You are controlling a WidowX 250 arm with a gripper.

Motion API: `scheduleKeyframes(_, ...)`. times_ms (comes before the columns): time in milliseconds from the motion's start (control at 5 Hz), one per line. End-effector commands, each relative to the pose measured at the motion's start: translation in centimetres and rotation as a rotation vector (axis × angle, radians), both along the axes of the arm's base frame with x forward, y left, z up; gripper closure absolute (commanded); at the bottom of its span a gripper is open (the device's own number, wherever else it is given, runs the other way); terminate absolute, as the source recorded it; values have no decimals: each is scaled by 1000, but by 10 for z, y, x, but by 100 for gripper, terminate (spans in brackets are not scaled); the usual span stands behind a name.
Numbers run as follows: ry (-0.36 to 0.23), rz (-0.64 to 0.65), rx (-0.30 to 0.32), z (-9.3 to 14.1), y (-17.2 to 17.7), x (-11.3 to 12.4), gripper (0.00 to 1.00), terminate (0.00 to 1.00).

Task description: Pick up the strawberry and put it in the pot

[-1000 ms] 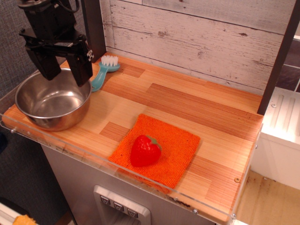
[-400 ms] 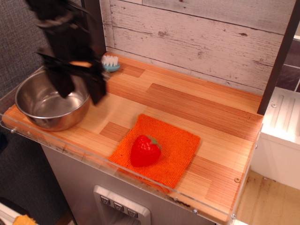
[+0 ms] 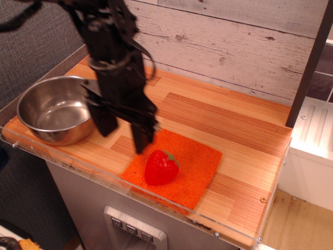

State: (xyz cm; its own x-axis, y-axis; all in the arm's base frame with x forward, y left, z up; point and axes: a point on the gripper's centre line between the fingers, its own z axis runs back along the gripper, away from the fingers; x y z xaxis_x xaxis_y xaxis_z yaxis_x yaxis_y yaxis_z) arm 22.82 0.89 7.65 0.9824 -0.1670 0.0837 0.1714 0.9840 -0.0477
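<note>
We see the gripper (image 3: 123,136) hanging over the bench (image 3: 218,117), its two dark fingers (image 3: 141,139) spread apart with nothing between them, so it is released. One finger tip hangs near the pot's rim, the other over the cloth's upper left edge.

The strawberry (image 3: 161,167) lies on the orange cloth (image 3: 195,161), just left of the cloth's middle, its green top pointing to about 1 o'clock. It sits at about 4 o'clock from the gripper, near the closer finger; we cannot tell whether that finger is at the berry's height or above it.

The pot (image 3: 49,115) stands at the bench's left end, at about 9 o'clock from the gripper and well apart from the strawberry. Its inside shows only bare steel.

Behind the bench runs a whitewashed plank wall (image 3: 234,47).
</note>
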Motion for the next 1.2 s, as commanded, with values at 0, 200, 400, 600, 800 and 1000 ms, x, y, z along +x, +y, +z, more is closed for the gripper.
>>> scheduleKeyframes(0,-49,-32,21,-15,-20,2,0,0)
scheduleKeyframes(200,-64,-19,13,-19,-24,7,0,0)
scheduleKeyframes(400,-70,-25,5,-23,-34,11,0,0)
scheduleKeyframes(600,-77,-26,-2,-28,-40,13,0,0)
scheduleKeyframes(800,-68,-13,7,-35,-41,17,0,0)
scheduleKeyframes(1000,-53,-4,21,-43,-40,19,0,0)
